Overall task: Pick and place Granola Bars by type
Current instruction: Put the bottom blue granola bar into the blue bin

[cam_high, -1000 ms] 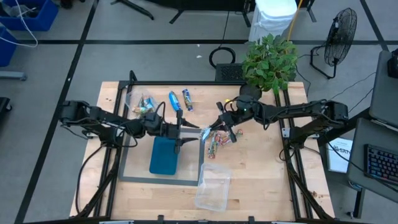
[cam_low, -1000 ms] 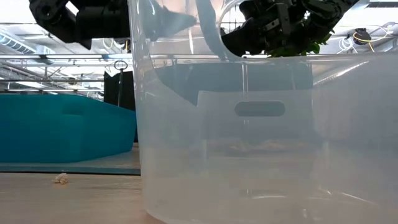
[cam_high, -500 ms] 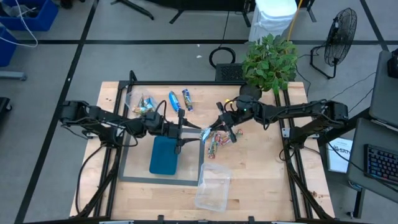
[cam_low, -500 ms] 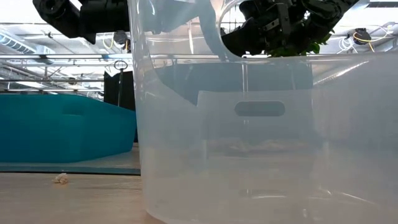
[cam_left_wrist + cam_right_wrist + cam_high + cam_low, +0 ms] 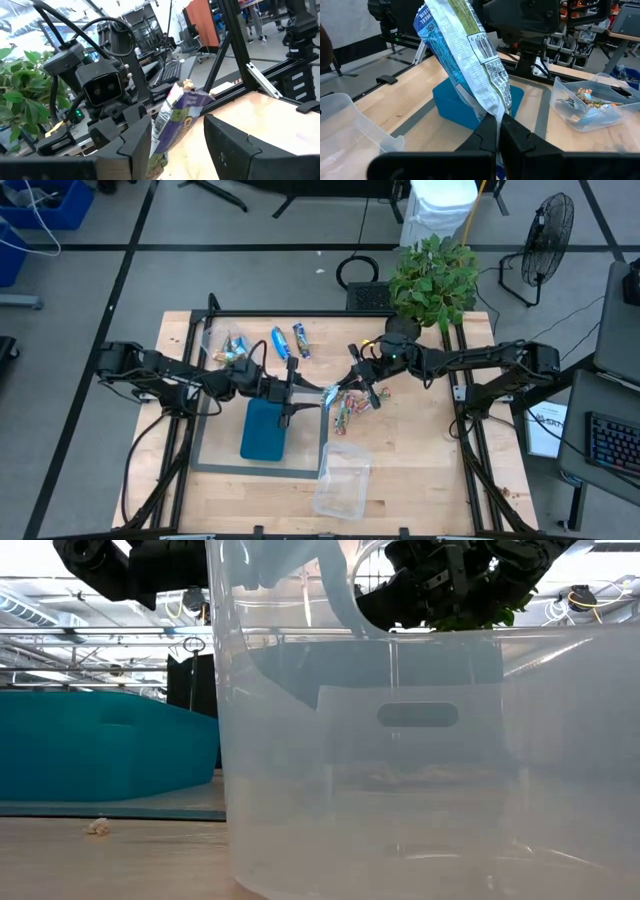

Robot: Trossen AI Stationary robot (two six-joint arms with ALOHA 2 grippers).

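A silver-tan granola bar with teal and green print (image 5: 470,60) is held up between the two arms at mid-table (image 5: 328,393). My right gripper (image 5: 498,117) (image 5: 352,387) is shut on it. My left gripper (image 5: 176,124) (image 5: 298,394) is open, with a finger on each side of the bar's far end (image 5: 177,112). Below lies a pile of red-green bars (image 5: 345,410). Two blue bars (image 5: 282,340) (image 5: 300,338) lie near the far edge. A clear tub (image 5: 224,346) holds several bars. My right gripper pinches the bar's end seam (image 5: 492,106) between its two shut fingers, coming level from the table's right. The bar is lifted clear and sticks out past the fingertips toward the left arm. My left gripper: I cannot tell whether a finger (image 5: 135,142) touches the wrapper.
The teal tray (image 5: 265,430) lies left of centre inside a grey taped frame. A second clear tub (image 5: 343,478) (image 5: 420,760) stands near the near edge and fills the low view. A potted plant (image 5: 432,280) stands at the far right corner.
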